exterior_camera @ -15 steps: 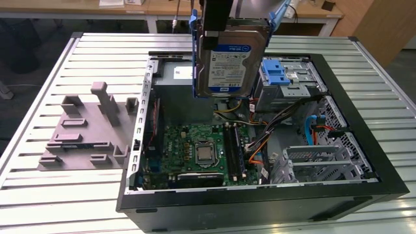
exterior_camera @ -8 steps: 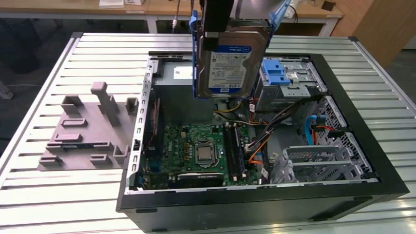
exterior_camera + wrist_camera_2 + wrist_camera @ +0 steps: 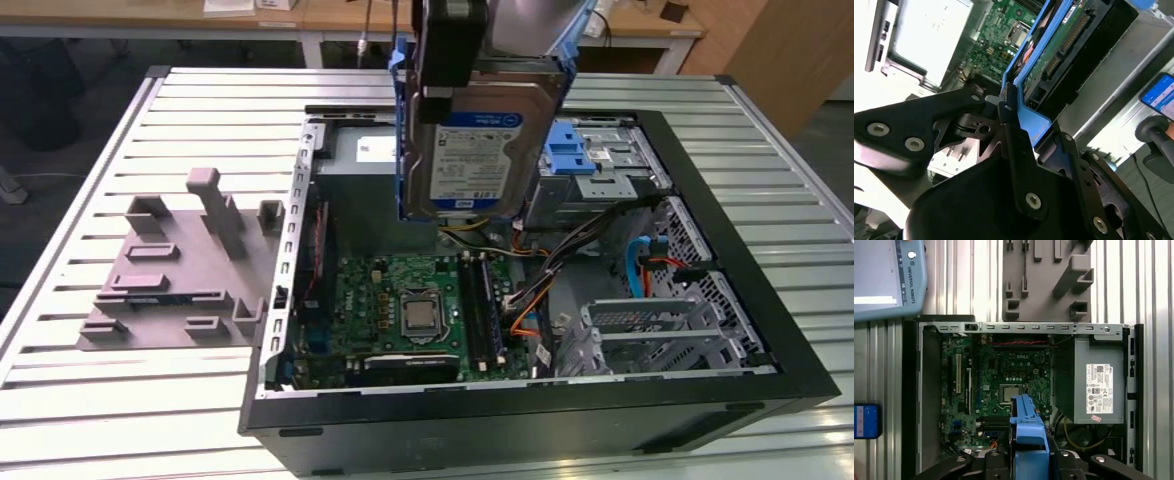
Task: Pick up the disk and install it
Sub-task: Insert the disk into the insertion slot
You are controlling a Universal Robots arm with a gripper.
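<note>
The disk hangs on edge above the open computer case, its white-and-blue label facing the exterior view. Blue plastic frames its edges. My gripper comes down from above and is shut on the disk's upper end. In the second wrist view the gripper clamps the blue frame of the disk, whose green circuit board shows. In the first wrist view the disk's blue frame sits between the black fingers, over the motherboard.
Inside the case are the grey power supply, a silver drive cage with a blue latch, and loose cables. A grey foam fixture lies on the slatted table at the exterior view's left. A teach pendant and a phone sit beside the case.
</note>
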